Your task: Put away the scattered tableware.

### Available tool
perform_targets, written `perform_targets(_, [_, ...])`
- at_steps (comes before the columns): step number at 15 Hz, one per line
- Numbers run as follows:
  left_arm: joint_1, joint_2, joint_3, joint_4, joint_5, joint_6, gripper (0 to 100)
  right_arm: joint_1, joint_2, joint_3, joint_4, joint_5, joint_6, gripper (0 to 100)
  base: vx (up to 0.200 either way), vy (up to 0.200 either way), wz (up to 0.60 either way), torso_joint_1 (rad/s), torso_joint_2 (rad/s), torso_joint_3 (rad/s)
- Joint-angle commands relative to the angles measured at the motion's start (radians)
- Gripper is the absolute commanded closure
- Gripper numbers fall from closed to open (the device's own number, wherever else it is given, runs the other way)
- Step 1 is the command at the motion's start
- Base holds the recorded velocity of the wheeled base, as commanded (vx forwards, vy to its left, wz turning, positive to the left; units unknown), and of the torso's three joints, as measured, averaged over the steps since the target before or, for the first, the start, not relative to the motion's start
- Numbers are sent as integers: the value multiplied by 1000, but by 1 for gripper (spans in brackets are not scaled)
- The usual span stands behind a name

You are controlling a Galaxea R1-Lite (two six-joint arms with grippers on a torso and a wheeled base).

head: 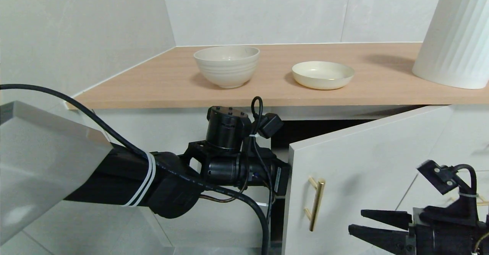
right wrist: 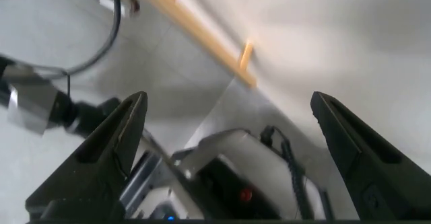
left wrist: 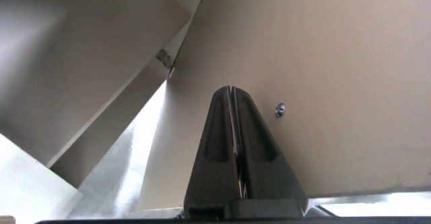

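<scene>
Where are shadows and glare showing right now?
Head view: soft shadows lie left of the bowl, dish and ribbed white object. Left wrist view: washed-out bright patches near the left gripper, fingers shut. Right wrist view: glare whitens the door around the gold handle.

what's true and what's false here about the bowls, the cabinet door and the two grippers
The deep bowl and the shallow dish stand on the counter. True.
The dish sits inside the bowl. False: they stand apart, side by side.
The cabinet door is ajar. True.
The right gripper grips the door handle. False: it is open, clear of the handle.
The left gripper is open. False: its fingers are shut together.
</scene>
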Motion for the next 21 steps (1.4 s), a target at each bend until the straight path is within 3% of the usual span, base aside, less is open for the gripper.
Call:
perform_targets(1, [0, -5, 0, -2, 3, -1, 100, 0, -77, 40, 5, 5, 1, 0, 0, 0, 0, 0, 0, 0])
perform_targets(4, [0, -3, -2, -2, 5, -29, 100, 0, -92, 47, 6, 5, 1, 0, -133, 0, 0, 0, 2, -3])
perform_targets(9, [-7, 40, -40, -2, 3, -30, 100, 8, -94, 49, 6, 8, 1, 0, -160, 0, 0, 4, -1, 5])
perform_targets(12, [-12, 93, -114, 0, 11, -76, 100, 9, -112, 47, 6, 7, 1, 0, 0, 0, 0, 0, 0, 0])
perform_targets(16, [-12, 87, -114, 7, 25, -78, 100, 12, -147, 47, 8, 10, 1, 0, 0, 0, 0, 0, 0, 0])
perform_targets(21, [-63, 92, -144, 7, 32, -93, 100, 12, -268, 40, 8, 10, 2, 0, -120, 0, 0, 3, 1, 1])
